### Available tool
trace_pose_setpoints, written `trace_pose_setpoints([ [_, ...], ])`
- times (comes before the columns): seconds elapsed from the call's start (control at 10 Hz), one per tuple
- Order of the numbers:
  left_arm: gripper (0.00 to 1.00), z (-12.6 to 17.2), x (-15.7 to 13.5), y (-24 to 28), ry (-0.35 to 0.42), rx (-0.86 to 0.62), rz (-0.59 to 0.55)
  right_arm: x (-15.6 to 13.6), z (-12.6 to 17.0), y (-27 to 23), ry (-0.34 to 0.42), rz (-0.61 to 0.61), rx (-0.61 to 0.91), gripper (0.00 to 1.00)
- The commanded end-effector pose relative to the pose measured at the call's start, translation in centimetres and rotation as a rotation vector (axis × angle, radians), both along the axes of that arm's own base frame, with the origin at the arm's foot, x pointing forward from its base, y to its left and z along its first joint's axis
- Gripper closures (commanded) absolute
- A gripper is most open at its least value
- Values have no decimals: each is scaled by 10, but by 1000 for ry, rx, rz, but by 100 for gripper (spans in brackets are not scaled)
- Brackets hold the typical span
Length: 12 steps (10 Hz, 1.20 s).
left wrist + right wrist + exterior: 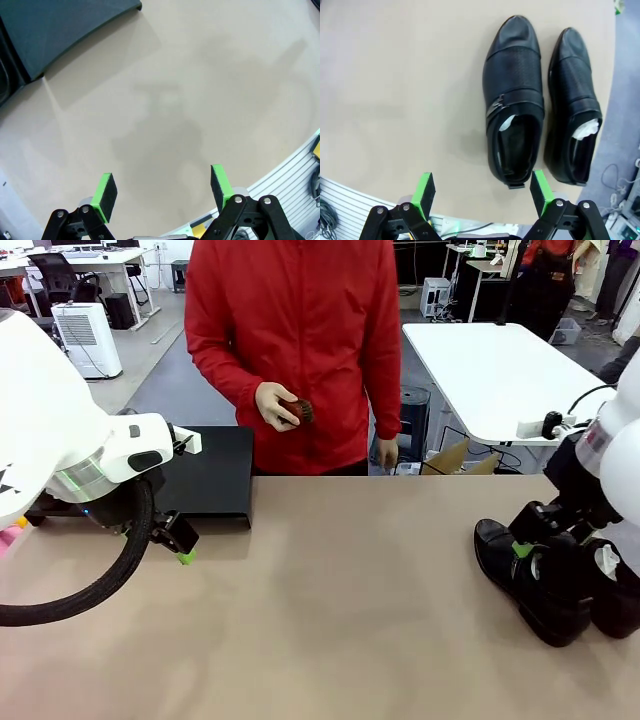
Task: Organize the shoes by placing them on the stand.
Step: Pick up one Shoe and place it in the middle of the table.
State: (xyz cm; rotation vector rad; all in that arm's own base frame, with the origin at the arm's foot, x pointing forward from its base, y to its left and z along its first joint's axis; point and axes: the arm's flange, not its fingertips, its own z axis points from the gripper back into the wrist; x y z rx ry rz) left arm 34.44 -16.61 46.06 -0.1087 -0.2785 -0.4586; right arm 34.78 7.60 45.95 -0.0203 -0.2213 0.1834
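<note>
**Left gripper** (165, 189): the jaws stand wide apart and nothing lies between the green pads (107, 191). In the front view it hangs low over the bare table (350, 620), just in front of the stand.

**Right gripper** (484, 192): the jaws are spread wide and grip nothing. It is positioned over the heel end of the shoes at the right side of the table. Neither finger touches the leather.

**Shoes:** two glossy black shoes lie side by side on the table top, close together and roughly parallel.
- The inner shoe (514, 95) carries a strap with a metal buckle across the instep.
- The outer shoe (574, 100) lies nearest the table's right edge.
- Crumpled white paper (506, 123) shows in each opening.
- In the right wrist view the toes point away from the fingers.

**Stand** (210, 475): a flat matte-black platform sits at the far left of the table, against the far edge. It is partly hidden by the left arm and lies well apart from the shoes.

**Person** (290, 340): wears a red jacket and stands at the far side. One hand (275, 405) holds a small dark object (299, 411) that is too small to identify.
</note>
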Motion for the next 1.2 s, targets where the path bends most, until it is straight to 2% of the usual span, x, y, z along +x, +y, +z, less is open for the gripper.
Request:
trace_pose_setpoints([
  [0.0,3,1,1,1,-3,-24,-3,-32,-31,-15,-42,34,-13,0],
  [0.1,3,1,1,1,-3,-24,-3,-32,-32,-14,-66,46,-12,0],
  [0.3,3,1,1,1,-3,-24,-3,-32,-33,-13,-96,35,-14,31],
  [1.0,3,1,1,1,-3,-24,-3,-24,-54,-7,-136,27,-50,31],
  [1.1,3,1,1,1,-3,-24,-3,-23,-58,-8,-121,3,-91,31],
])
